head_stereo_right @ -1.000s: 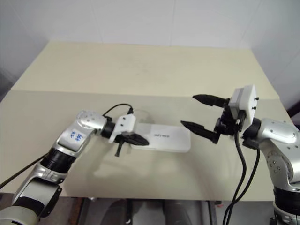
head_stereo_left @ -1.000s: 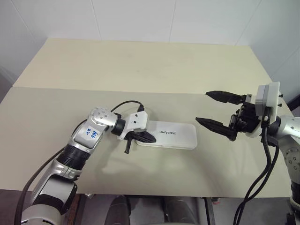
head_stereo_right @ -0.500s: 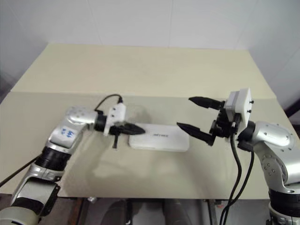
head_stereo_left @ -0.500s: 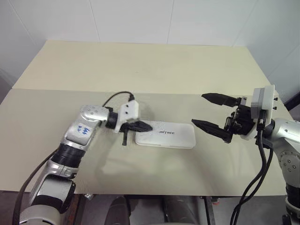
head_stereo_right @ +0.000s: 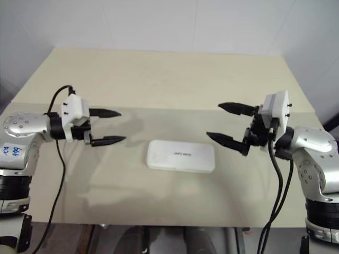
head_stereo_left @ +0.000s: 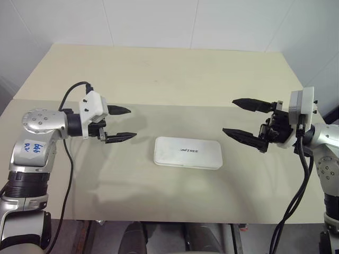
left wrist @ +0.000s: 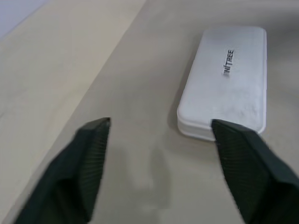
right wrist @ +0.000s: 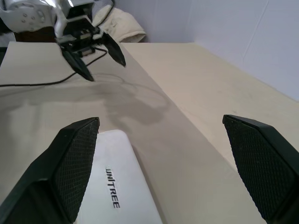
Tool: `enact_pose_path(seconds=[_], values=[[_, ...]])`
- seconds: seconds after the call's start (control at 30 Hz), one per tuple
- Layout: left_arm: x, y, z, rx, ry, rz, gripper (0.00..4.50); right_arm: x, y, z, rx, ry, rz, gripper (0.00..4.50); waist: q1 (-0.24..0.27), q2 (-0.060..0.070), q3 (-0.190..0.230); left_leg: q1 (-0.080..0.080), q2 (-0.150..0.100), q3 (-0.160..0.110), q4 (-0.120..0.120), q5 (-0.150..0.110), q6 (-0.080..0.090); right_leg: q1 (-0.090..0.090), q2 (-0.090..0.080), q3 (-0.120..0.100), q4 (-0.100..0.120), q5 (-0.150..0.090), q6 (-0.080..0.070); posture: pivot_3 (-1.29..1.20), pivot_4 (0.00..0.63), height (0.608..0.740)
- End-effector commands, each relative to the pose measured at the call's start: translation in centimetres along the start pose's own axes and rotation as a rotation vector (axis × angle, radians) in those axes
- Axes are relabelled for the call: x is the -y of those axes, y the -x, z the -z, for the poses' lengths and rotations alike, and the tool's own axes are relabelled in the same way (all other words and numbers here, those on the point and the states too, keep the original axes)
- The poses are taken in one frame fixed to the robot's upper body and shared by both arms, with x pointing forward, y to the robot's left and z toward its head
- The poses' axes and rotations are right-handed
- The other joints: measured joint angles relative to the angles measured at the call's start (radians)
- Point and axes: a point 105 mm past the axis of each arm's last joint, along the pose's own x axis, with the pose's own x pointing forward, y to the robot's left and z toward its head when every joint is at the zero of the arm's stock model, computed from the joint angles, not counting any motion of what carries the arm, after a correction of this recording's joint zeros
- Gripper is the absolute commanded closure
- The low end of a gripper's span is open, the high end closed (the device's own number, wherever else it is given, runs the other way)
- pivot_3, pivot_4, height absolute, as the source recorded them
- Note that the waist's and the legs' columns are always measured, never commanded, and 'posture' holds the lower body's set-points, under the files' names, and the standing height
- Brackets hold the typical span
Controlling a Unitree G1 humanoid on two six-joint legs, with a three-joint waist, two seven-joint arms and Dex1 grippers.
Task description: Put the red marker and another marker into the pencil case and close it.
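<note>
Flat white rounded plastic case (head_stereo_left: 187, 152) closed on smooth beige bench (head_stereo_left: 159, 79), left end effector (head_stereo_left: 123, 124) and right end effector (head_stereo_left: 242, 117) agape, empty

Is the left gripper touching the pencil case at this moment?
Apart. In the left eye view the left gripper, fingers open, hangs off to the side of the closed pencil case, with bare table between them.

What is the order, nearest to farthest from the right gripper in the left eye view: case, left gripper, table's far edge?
1. case, closed, at table centre, beside the right gripper.
2. table's far edge, by the wall.
3. left gripper, across the table.
</note>
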Motion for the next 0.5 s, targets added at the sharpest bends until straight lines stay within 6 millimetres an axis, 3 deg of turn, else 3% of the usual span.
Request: enact_pose_path(seconds=[0.03, 0.3, 0.5], values=[[-0.5, 1.5, -1.3, 0.031, -0.045, -0.063, 0.02, 0.4, 0.7, -0.7, -0.031, 0.097, -0.005, 0.00, -0.001, 0.000, 0.000, 0.000, 0.000, 0.000, 0.000, 0.000, 0.000, 0.000, 0.000, 0.000, -0.001, 0.000, 0.000, 0.00, 0.150, 0.740], [-0.8, 0.9, -1.1, 0.055, -0.061, -0.102, 0.02, 0.2, 2.6, 0.5, -0.113, 0.104, 0.014, 0.00, 0.000, 0.000, 0.000, 0.000, 0.000, 0.000, -0.001, 0.000, 0.000, 0.000, 0.000, 0.000, -0.001, 0.000, 0.000, 0.00, 0.150, 0.740], [0.2, 0.4, -0.7, 0.042, -0.050, -0.052, 0.02, -0.4, 5.2, 1.9, -0.209, 0.085, 0.045, 0.00, 0.006, 0.000, 0.000, -0.001, 0.000, 0.001, -0.001, -0.001, 0.000, 0.001, 0.000, 0.000, -0.004, 0.000, 0.001, 0.00, 0.150, 0.740]])
